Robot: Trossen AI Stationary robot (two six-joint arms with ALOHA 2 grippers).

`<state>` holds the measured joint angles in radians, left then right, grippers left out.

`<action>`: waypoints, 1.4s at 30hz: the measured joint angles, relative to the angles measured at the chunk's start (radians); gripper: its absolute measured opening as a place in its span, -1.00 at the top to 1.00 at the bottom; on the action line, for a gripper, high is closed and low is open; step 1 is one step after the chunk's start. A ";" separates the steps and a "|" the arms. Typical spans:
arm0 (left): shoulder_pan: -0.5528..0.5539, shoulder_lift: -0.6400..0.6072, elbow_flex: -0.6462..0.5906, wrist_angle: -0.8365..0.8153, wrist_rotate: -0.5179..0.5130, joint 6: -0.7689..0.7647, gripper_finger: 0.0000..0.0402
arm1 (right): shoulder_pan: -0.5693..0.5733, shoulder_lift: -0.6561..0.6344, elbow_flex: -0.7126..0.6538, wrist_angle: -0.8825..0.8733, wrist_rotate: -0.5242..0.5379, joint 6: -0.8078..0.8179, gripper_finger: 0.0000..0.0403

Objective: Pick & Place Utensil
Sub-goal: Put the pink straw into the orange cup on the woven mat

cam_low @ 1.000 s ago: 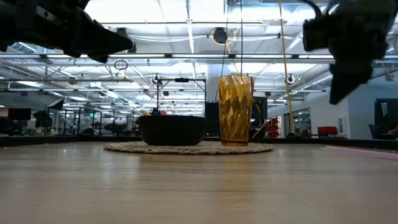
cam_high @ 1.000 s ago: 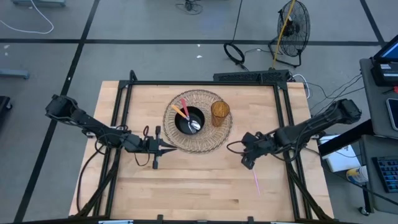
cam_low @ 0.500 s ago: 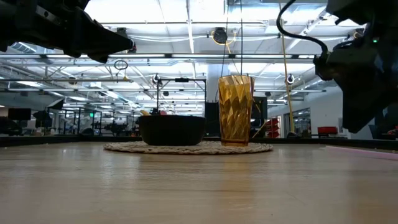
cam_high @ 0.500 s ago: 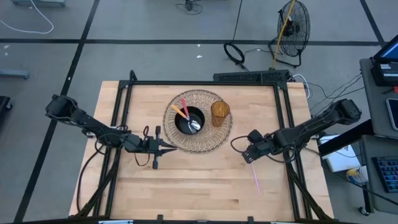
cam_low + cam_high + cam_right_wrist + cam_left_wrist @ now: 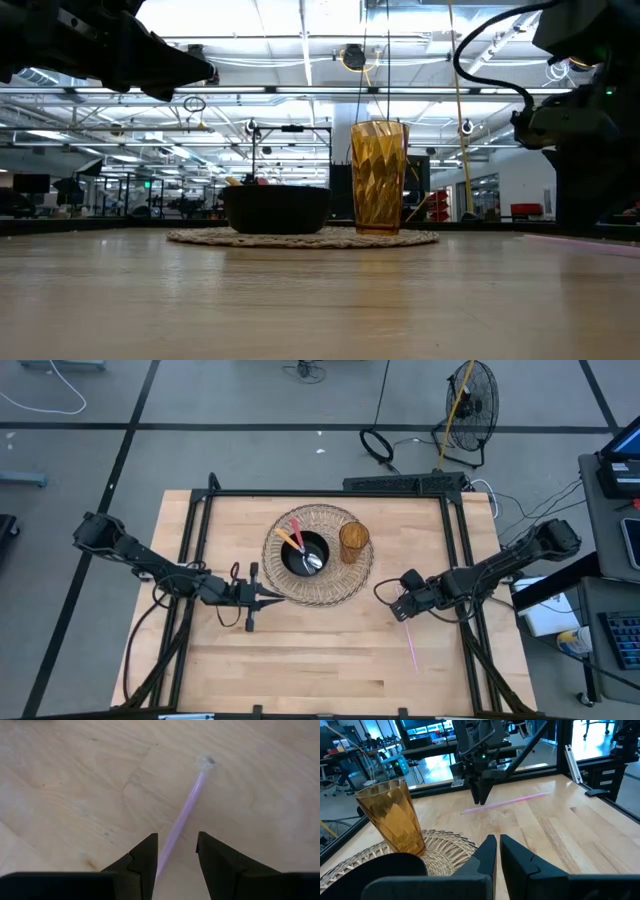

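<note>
A thin pink utensil lies flat on the bare wood at the table's right, toward the near edge. My right gripper hangs just over its far end, pointing steeply down and open. In the right wrist view the utensil runs into the gap between the fingers, with no touch showing. My left gripper is shut and empty, held level beside the woven mat. The mat carries a black bowl with several utensils in it and an amber cup.
A black frame rail runs along the table's right side, close behind my right arm. Bare wood stretches across the near half of the table. A fan and cables lie on the floor beyond the far edge.
My right gripper has come down toward the pink utensil and rolled about its own axis, staying open. The utensil has not moved. My left arm has kept still.
</note>
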<state>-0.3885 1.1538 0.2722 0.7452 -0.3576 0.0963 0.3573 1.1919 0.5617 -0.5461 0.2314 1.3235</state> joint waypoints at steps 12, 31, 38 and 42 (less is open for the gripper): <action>0.000 0.000 0.000 0.000 0.000 0.000 0.88 | -0.023 0.062 -0.003 0.057 0.000 -0.050 0.35; 0.001 0.000 0.000 -0.008 0.000 -0.001 0.88 | -0.030 0.099 -0.002 0.027 -0.021 -0.060 0.57; 0.001 0.000 0.000 -0.008 0.000 -0.001 0.88 | -0.030 0.099 -0.002 0.024 -0.021 -0.071 0.80; 0.001 0.000 0.000 -0.008 0.000 0.000 0.88 | -0.030 0.099 -0.002 0.024 -0.022 -0.079 0.88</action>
<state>-0.3878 1.1538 0.2722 0.7368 -0.3573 0.0959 0.3271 1.2911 0.5598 -0.5220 0.2092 1.2446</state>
